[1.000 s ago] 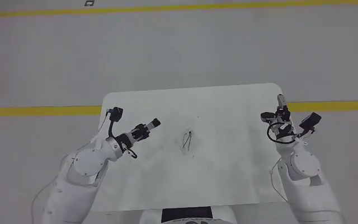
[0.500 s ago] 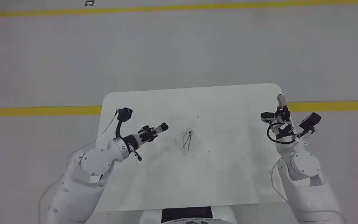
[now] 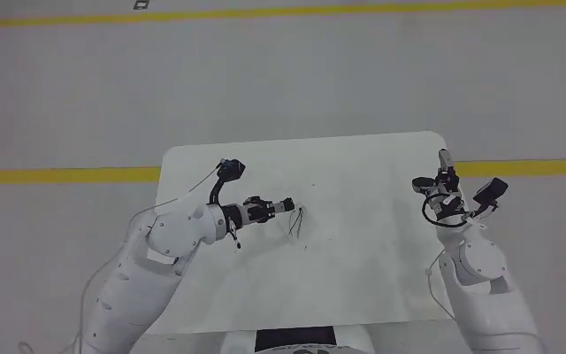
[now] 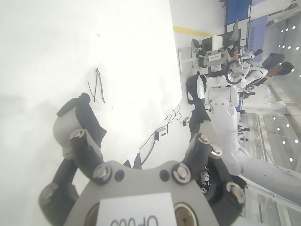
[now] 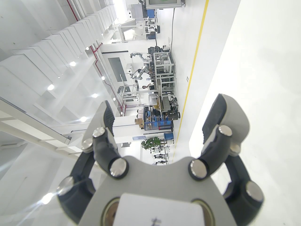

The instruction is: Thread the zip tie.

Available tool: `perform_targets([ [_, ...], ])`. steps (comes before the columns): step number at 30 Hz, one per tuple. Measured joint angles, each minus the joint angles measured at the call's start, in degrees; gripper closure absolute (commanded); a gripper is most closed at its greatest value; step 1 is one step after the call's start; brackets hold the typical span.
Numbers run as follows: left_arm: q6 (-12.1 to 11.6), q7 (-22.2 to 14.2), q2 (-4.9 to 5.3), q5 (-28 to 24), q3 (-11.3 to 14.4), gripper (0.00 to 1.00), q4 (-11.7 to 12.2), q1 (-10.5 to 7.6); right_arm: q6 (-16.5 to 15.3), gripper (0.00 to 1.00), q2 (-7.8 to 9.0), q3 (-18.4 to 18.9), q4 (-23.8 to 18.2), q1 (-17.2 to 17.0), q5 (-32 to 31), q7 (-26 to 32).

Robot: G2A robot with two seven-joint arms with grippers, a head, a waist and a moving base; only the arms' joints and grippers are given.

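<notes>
One arm, the left, was brought in over the last sec: left gripper (image 3: 288,204), fingers apart, is now held high above the table, still short of the zip tie (image 3: 296,222) lying at table (image 3: 380,265) centre. Pickup judged next. Right gripper (image 5: 163,105), fingers apart, is parked at table's edge.

My left gripper (image 4: 140,104) has a matt grey metal base plate with bright, polished screw heads. Its fingers (image 4: 62,128) look like pale cast metal, faced with matt black rubbery material. My right gripper (image 5: 163,102) is built the same way, with a dull grey plate, shiny bolts and ribbed black pads (image 5: 212,116). The zip tie (image 4: 99,84) looks like thin dark plastic, smooth and springy. The table (image 3: 371,265) top is smooth matt white with a few small specks. The floor (image 3: 283,80) beyond it is pale and smooth, with a soft sheen.
</notes>
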Motion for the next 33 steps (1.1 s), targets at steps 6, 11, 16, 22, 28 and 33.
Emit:
perform_targets([
  [6, 0.0, 0.0, 0.00, 0.0, 0.0, 0.00, 0.0, 0.05, 0.0, 0.00, 0.00, 0.0, 0.0, 0.0, 0.0, 0.0],
  [11, 4.2, -3.0, 0.36, 5.1, 1.6, 0.00, -2.1, -0.98, 0.0, 0.00, 0.00, 0.0, 0.0, 0.0, 0.0, 0.0],
  [16, 8.3, -7.8, 0.35, 11.9, 3.8, 0.00, -0.3, -2.64, 0.0, 0.00, 0.00, 0.0, 0.0, 0.0, 0.0, 0.0],
  [22, 7.6, -7.8, 0.29, 12.9, 4.0, 0.00, -0.3, -2.55, 0.0, 0.00, 0.00, 0.0, 0.0, 0.0, 0.0, 0.0],
  [28, 7.6, -9.3, 0.50, 16.6, 4.9, 0.00, -0.2, -2.60, 0.0, 0.00, 0.00, 0.0, 0.0, 0.0, 0.0, 0.0],
  [33, 7.6, -13.9, 0.51, 23.6, 6.0, 0.00, -1.4, -3.13, 0.0, 0.00, 0.00, 0.0, 0.0, 0.0, 0.0, 0.0],
])
